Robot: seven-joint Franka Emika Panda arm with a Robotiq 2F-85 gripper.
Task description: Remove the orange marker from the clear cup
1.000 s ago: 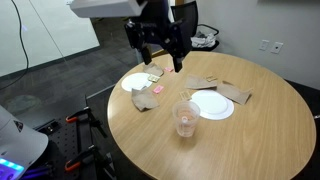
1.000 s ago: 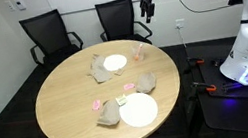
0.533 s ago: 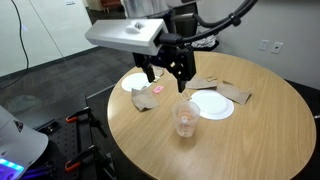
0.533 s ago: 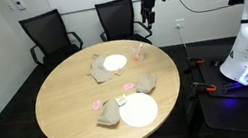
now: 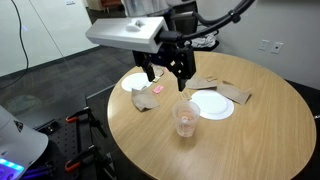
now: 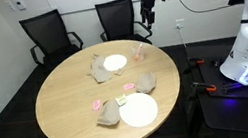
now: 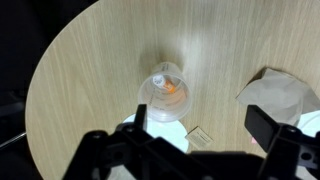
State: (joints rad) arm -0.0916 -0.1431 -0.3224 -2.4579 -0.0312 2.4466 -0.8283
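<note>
The clear cup (image 5: 186, 117) stands upright on the round wooden table, next to a white plate (image 5: 212, 105). The orange marker (image 5: 184, 123) stands inside it, below the rim. In the wrist view I look straight down into the cup (image 7: 166, 92) and see the marker's orange end (image 7: 172, 88). My gripper (image 5: 167, 68) hangs open and empty well above the table, apart from the cup. In the wrist view the fingers (image 7: 200, 125) frame the lower edge. The gripper (image 6: 145, 13) and the cup (image 6: 137, 51) show in both exterior views.
A second white plate (image 5: 136, 82), crumpled brown paper (image 5: 234, 93) and a pink scrap (image 5: 157, 90) lie on the table. A small card (image 7: 198, 137) lies near the cup. Two black chairs (image 6: 48, 36) stand behind the table (image 6: 68, 99).
Over the past second my gripper came down from higher up, closer to the table. In the last half second nothing moved.
</note>
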